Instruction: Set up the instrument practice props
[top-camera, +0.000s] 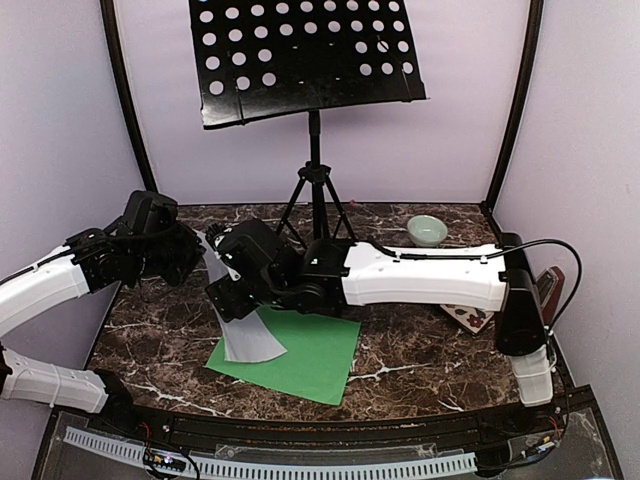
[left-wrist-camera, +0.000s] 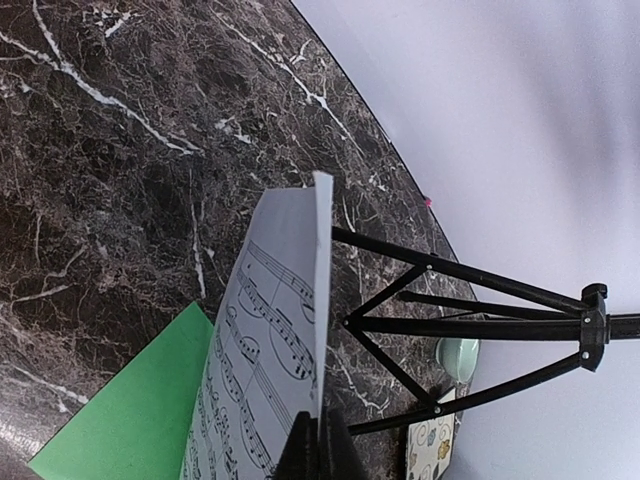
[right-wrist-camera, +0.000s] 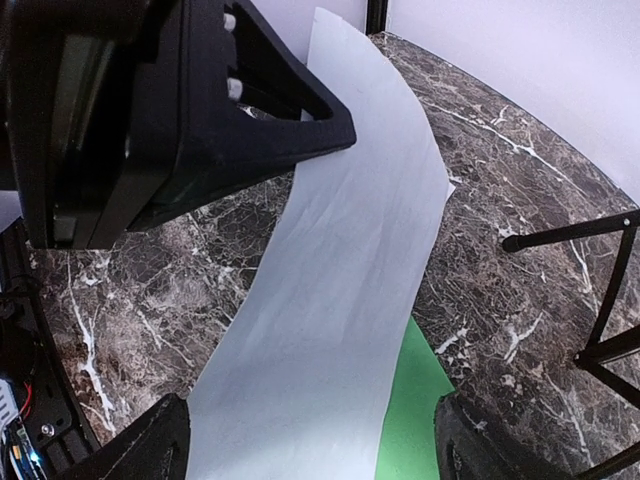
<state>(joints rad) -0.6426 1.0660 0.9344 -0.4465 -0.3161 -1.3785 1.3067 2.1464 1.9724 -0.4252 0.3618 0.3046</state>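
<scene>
- Paper, white and curling: the white music sheet (top-camera: 248, 335) hangs pinched by one edge in the closed left gripper (top-camera: 197, 256), its lower end over the green music sheet (top-camera: 300, 362) near the marbled worktop's (top-camera: 420, 355) front edge.
- Jaws of the right gripper (right-wrist-camera: 315, 445) stand wide either side of it.
- Black perforated-metal music stand (top-camera: 305, 60), tripod legs, back edge.
- Glossy bowl (top-camera: 427, 230) back right; reddish-brown metronome (top-camera: 552, 285) at the right edge, half hidden by the right arm (top-camera: 420, 275).

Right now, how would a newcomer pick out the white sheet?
Find the black music stand at the back. In front of its legs, the left gripper pinches a white sheet by one edge. It is printed with notes and lifted; the green sheet lies flat.
</scene>
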